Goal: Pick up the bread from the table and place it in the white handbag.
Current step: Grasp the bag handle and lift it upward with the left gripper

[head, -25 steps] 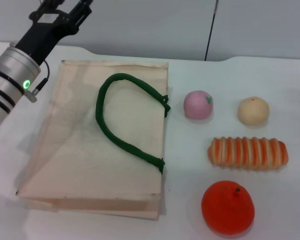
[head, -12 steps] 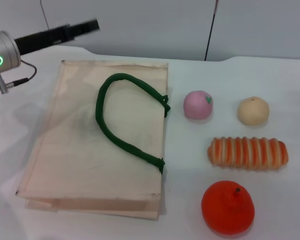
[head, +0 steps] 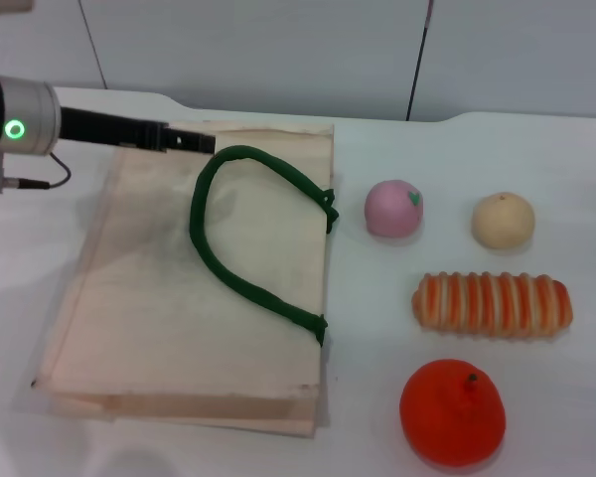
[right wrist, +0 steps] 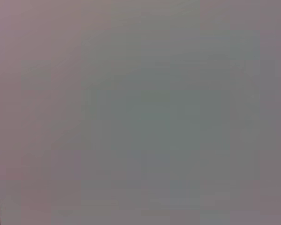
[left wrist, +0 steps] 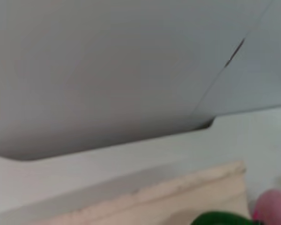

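Note:
The bread point(head: 493, 304), a ribbed roll with orange and cream stripes, lies on the white table point(head: 576, 169) to the right of the white handbag point(head: 149, 298). The handbag lies flat with its dark green rope handle point(head: 240, 238) on top. My left gripper point(head: 201, 142) reaches in from the left and hovers over the bag's far edge, near the top of the handle and far from the bread. The left wrist view shows the bag's far edge point(left wrist: 187, 197) and a bit of the handle point(left wrist: 220, 219). My right gripper is out of view; its wrist view shows only a blank wall.
A pink ball point(head: 394, 208) and a round tan bun point(head: 503, 220) sit behind the bread. An orange fruit point(head: 452, 412) sits in front of it near the table's front edge. A grey wall stands behind the table.
My left arm has swung down from the far left corner. It now slants down, with the gripper tip moved right over the bag's far edge. The objects have not moved.

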Motion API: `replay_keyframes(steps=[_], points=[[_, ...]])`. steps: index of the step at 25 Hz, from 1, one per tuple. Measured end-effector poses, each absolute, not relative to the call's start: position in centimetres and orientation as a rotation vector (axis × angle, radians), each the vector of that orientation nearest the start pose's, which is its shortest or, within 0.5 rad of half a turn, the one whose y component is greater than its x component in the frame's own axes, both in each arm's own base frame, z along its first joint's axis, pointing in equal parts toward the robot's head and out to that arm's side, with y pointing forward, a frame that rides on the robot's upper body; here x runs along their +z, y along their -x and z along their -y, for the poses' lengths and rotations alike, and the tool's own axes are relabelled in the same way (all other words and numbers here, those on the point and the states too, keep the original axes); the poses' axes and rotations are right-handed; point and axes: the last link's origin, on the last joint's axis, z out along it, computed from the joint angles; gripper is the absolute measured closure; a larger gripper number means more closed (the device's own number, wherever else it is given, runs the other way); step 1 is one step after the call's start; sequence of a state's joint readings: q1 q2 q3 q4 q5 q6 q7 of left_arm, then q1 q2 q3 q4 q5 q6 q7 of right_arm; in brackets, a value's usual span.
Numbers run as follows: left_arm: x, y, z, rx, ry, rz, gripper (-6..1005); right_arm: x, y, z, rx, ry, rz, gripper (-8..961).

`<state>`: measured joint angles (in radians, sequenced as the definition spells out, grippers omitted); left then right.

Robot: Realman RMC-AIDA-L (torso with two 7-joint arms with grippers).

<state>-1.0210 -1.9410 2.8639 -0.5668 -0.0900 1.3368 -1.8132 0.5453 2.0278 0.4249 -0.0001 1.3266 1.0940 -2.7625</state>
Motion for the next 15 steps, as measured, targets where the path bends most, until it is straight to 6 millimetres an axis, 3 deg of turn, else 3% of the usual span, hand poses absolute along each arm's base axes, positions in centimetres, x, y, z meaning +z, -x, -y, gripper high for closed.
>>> replay_keyframes(steps=[6,15], points=[[4.8,26.0,-44.1,-0.206,2.325,1.212,247,2.7,-35.1,-36.1,0.693,1.534,-0.671,79],[1.5,25.1,-44.4,-0.145,2.361,1.187,317,2.7,-35.0,-36.2,0.697,1.535,-0.668,80]])
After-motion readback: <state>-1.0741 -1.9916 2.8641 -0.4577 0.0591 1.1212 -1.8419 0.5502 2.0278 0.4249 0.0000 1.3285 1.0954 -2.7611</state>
